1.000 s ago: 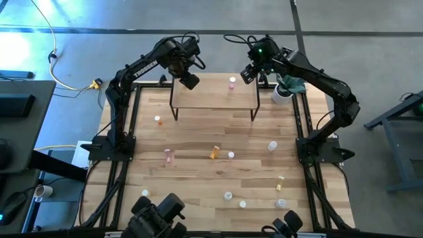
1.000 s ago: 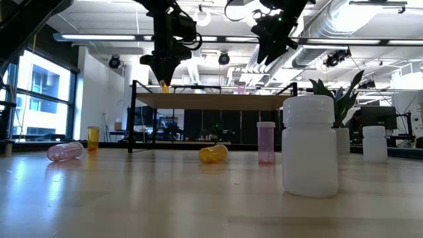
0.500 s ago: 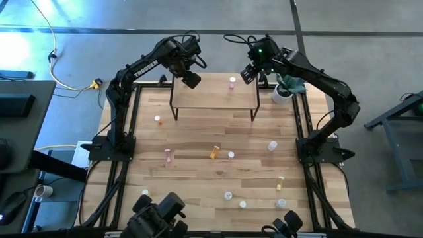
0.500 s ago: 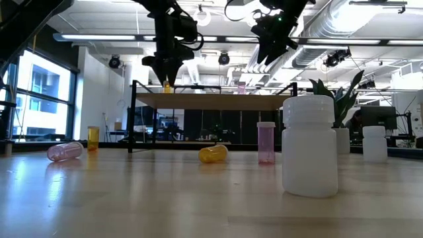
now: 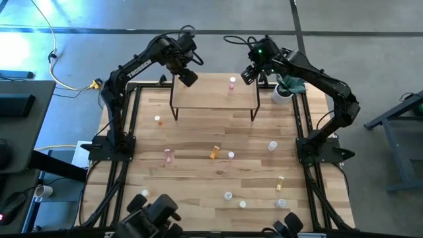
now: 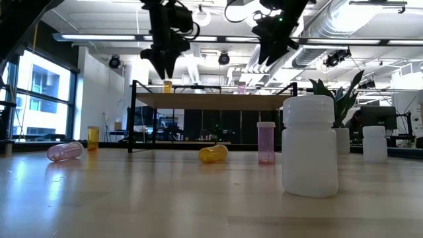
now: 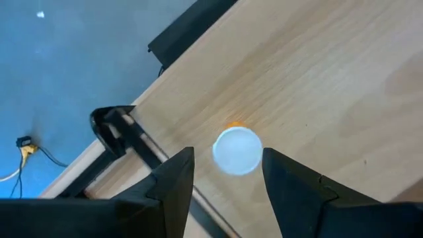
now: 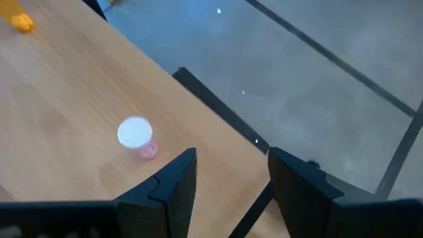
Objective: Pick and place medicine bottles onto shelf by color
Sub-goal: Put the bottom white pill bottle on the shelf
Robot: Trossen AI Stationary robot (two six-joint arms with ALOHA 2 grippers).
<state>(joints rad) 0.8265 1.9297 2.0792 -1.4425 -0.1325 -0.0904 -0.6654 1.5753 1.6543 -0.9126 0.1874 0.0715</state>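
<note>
Hovering our left gripper (image 7: 225, 178), fingers spread, above the orange bottle (image 7: 236, 151) standing on the shelf (image 7: 317, 79), we see our right gripper (image 8: 228, 175) spread a little wider near the pink bottle (image 8: 137, 137).

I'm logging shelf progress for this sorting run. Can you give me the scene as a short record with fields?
shelf: low wooden board on black legs, at the table's far side
orange bottle: upright on the shelf, near its left end
pink bottle: upright on the shelf, near its right end
left pincer: open, above the orange bottle, not touching
right pincer: open, empty, over the shelf's right edge
</note>
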